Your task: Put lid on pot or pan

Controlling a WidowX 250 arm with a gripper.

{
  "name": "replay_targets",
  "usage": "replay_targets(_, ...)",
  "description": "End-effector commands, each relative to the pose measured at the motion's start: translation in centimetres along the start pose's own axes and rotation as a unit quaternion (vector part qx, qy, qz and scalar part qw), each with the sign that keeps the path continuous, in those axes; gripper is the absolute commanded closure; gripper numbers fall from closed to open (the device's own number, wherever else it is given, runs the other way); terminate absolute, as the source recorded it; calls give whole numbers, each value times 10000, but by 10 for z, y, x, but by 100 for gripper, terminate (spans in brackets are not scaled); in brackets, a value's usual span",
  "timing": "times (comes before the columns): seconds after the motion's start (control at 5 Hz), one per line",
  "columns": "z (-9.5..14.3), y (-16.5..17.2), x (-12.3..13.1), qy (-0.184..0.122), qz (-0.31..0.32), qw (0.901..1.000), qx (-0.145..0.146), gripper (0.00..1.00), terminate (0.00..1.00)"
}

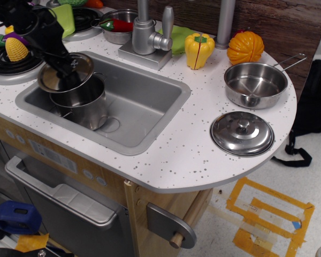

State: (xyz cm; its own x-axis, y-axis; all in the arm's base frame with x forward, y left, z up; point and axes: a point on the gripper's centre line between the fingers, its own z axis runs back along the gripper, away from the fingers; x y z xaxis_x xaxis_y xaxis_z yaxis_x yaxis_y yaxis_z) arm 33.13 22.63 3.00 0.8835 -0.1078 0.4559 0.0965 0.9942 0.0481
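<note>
White speckled worktop [203, 155] of a toy kitchen fills the frame, with a grey sink [144, 107] set into its left half. At upper left, the flat steel lid [64, 72] hangs tilted over the tall steel pot [80, 101], covering the pot's rear left rim; whether lid and rim touch cannot be told. The pot stands upright in the left part of the sink basin. The black gripper [69, 75] comes in from the upper left corner, its fingers clamped on the lid near its centre.

Behind the sink, at top centre, stands a grey faucet [147, 32]. Left of it sits a small steel bowl [117, 32] holding red and green toy vegetables. A yellow toy corn cob [15, 49] lies on a black burner [2, 59] at the far left edge. Right of the faucet are a yellow toy pepper [199, 51] and an orange toy pumpkin [245, 47]. Below the pumpkin rests a shallow steel pan [255, 84] with a wire handle, and just below it lies a domed lid with a knob [242, 134], flat on the worktop.
</note>
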Motion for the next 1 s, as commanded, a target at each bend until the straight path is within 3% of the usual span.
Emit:
replay_targets(0.0, 4, -8, 11, -166, -3, 9999, 1, 100, 0)
replay_targets(0.2, 1, -11, 7, -213, -5, 9998, -67, 0, 0)
replay_targets(0.6, 1, -11, 7, -213, -5, 9998, -67, 0, 0)
replay_targets(0.8, 1, -11, 7, -213, -5, 9998, -67, 0, 100)
